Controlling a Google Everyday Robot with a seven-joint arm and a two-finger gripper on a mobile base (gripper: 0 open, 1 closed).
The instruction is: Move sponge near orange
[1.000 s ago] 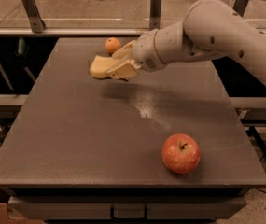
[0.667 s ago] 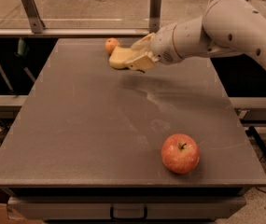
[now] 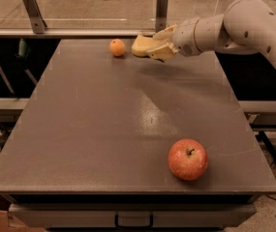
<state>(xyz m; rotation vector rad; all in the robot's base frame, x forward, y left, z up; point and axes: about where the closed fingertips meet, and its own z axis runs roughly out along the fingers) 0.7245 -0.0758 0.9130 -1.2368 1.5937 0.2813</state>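
Observation:
The small orange (image 3: 117, 48) sits on the dark table (image 3: 94, 129) near its far edge. The pale yellow sponge (image 3: 141, 45) is just to the right of the orange, a short gap apart, low over the table's far edge. My cream gripper (image 3: 158, 45) reaches in from the right and is shut on the sponge's right end. I cannot tell whether the sponge touches the table.
A red-yellow apple (image 3: 188, 159) with a stem sits near the table's front right. Two metal posts (image 3: 33, 8) (image 3: 161, 7) stand behind the far edge. My arm (image 3: 239, 25) spans the far right corner.
My gripper has carried the sponge to the right and farther back. The orange, earlier partly hidden behind the sponge, now shows fully to its left.

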